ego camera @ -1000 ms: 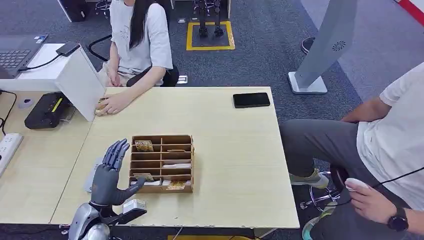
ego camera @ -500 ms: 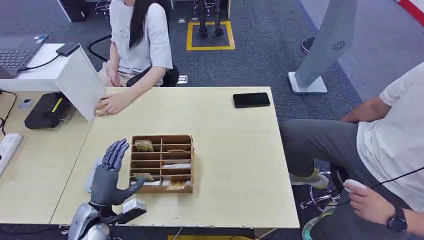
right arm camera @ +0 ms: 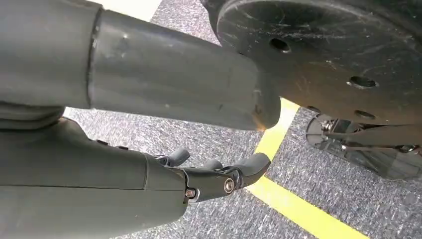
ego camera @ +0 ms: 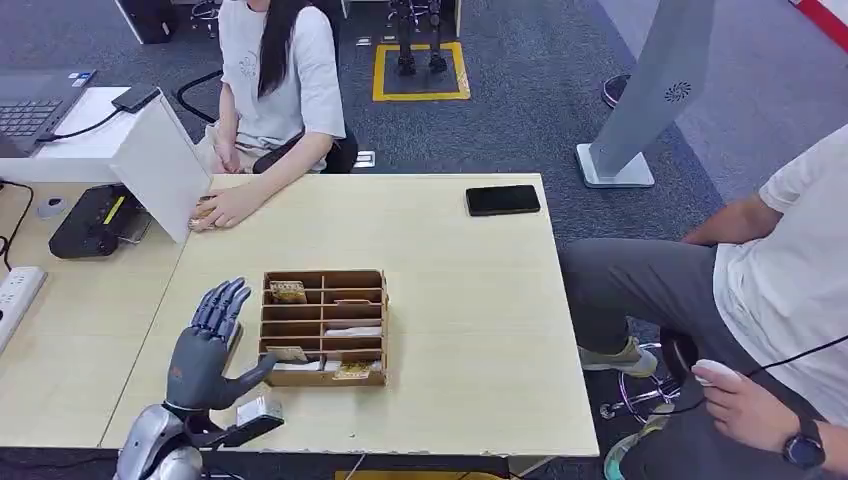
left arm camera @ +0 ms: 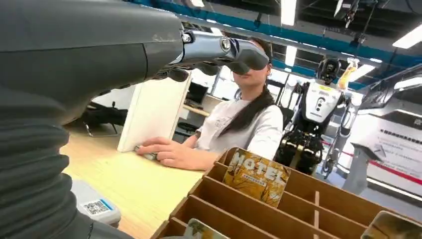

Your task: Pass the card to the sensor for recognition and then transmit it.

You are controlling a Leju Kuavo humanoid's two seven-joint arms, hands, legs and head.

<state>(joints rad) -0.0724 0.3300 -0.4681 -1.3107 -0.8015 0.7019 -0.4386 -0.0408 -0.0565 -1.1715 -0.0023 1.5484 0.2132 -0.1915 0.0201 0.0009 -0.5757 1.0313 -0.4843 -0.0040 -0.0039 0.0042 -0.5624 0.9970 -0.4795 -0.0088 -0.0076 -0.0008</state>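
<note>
Since a second ago the left hand has drawn back toward the table's near left, away from the wooden card rack; it hangs open above the tabletop, fingers spread, holding nothing; a "HOTEL" card stands upright in a far compartment of the rack; the right hand hangs over grey carpet, fingers loosely apart, empty; on the pale wooden table a black phone lies at the far edge; a seated person's hand rests by a white board.

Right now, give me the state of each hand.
Left hand: open, fingers spread, holding nothing, beside the wooden card box.
Right hand: hanging over the floor, holding nothing, fingers extended.
</note>
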